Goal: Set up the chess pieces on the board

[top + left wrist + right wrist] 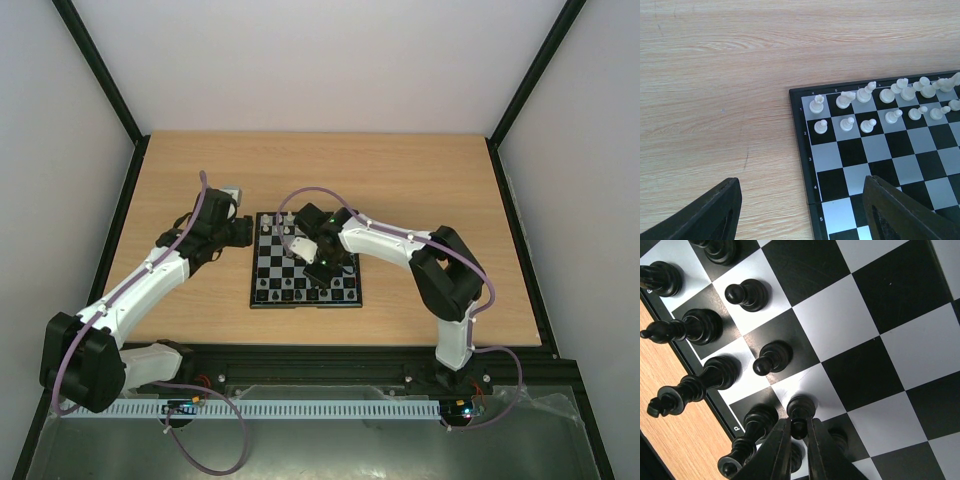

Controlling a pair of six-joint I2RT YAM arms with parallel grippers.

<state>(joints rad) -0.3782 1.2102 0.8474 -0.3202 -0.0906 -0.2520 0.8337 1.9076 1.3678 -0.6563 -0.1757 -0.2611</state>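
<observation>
The board (300, 262) lies in the middle of the wooden table (420, 170), with white pieces (863, 94) in two rows along its 12 o'clock edge and black pieces (700, 326) along the 6 o'clock edge. The right gripper (799, 429) reaches in from 3 o'clock, its fingertips pinched tight on the head of a black pawn (801, 407) in the pawn row near that 6 o'clock edge. The left gripper (801, 200) hangs just off the board's 10 o'clock corner, jaws wide apart over wood and the board's rim.
</observation>
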